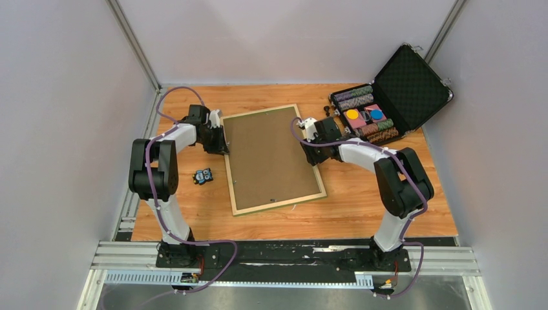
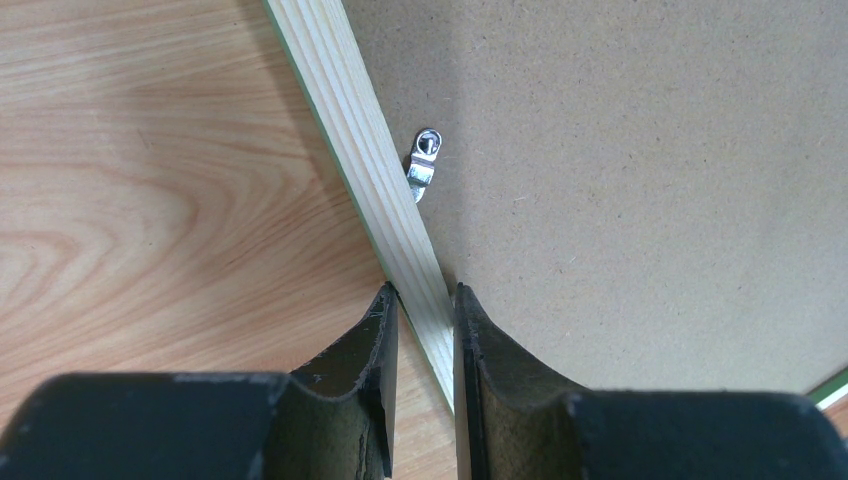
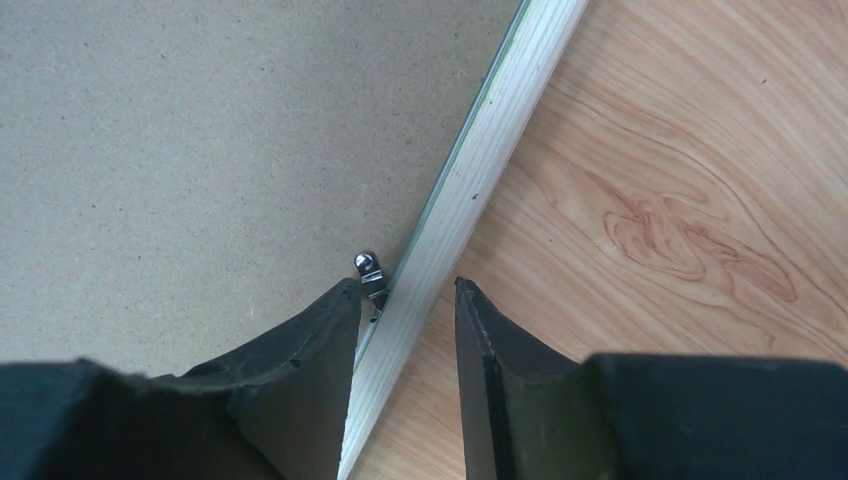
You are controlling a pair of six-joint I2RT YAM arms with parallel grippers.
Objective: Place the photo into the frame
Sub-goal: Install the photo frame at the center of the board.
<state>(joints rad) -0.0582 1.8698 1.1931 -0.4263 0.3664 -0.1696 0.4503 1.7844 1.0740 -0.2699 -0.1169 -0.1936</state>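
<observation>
As backing board (image 1: 271, 155) already fills the frame (image 1: 278, 205), photo hidden, left gripper (image 2: 421, 292) clamps its 9 o'clock rail; right gripper (image 3: 407, 285) gapes.

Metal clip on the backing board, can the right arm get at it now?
Probably yes. The metal clip lies uncovered right beside the right end effector, whose open jaws straddle the frame rail. Nothing blocks it.
</observation>
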